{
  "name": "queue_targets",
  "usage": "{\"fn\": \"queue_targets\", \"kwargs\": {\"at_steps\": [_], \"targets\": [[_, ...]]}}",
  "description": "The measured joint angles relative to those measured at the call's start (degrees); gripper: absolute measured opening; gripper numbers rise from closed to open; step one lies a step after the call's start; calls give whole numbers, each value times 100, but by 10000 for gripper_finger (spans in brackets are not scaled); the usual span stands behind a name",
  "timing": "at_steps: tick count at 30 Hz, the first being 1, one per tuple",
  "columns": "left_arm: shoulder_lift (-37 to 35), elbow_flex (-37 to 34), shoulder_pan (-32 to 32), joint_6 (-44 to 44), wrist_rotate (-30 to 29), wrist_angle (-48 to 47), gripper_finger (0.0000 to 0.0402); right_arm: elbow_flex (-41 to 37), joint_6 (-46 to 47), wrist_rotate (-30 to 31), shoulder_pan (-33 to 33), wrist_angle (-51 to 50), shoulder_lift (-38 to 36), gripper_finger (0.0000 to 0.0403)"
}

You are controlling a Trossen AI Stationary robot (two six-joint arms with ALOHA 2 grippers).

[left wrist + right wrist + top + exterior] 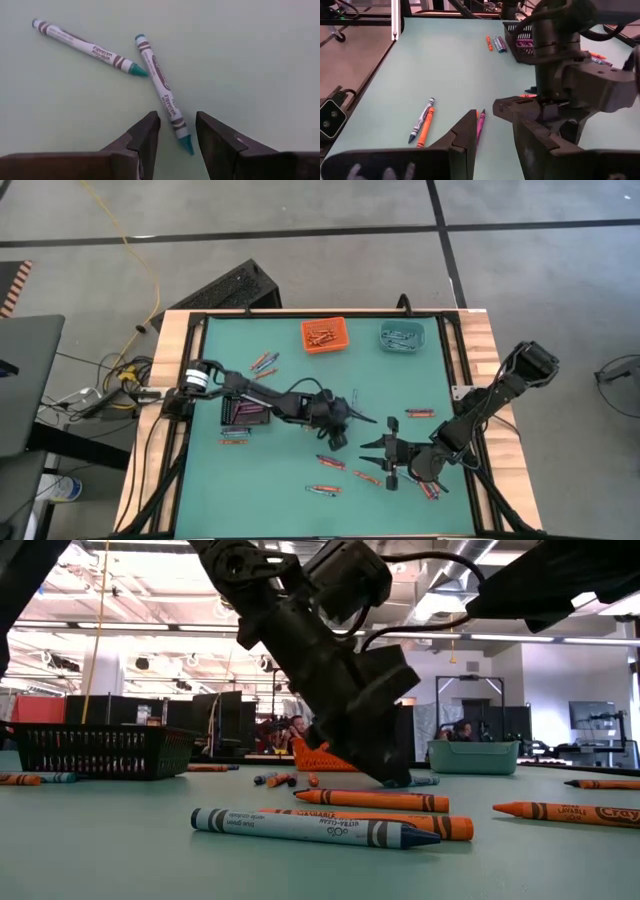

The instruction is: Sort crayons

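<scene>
A green table mat seen from above, crayons scattered across it. The left gripper is lowered at the mat's middle, fingers spread and holding nothing; a teal crayon lies with its tip in the gap between them, and a second teal crayon lies just beyond. The right gripper sits near the left one, fingers parted and empty, with a pink crayon just ahead of its fingertips and a blue crayon and orange crayon off to one side. Farther off are an orange bin, a teal bin and a black bin, each holding crayons.
</scene>
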Motion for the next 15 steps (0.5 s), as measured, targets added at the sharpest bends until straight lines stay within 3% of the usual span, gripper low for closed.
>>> {"fn": "queue_targets", "kwargs": {"at_steps": [7,15], "targets": [[11,0,-180,544,-825,-384,113,0,0,0,0,4,0,128],[4,-2,-182,631,-894,-664,11,0,0,0,0,6,0,128]]}}
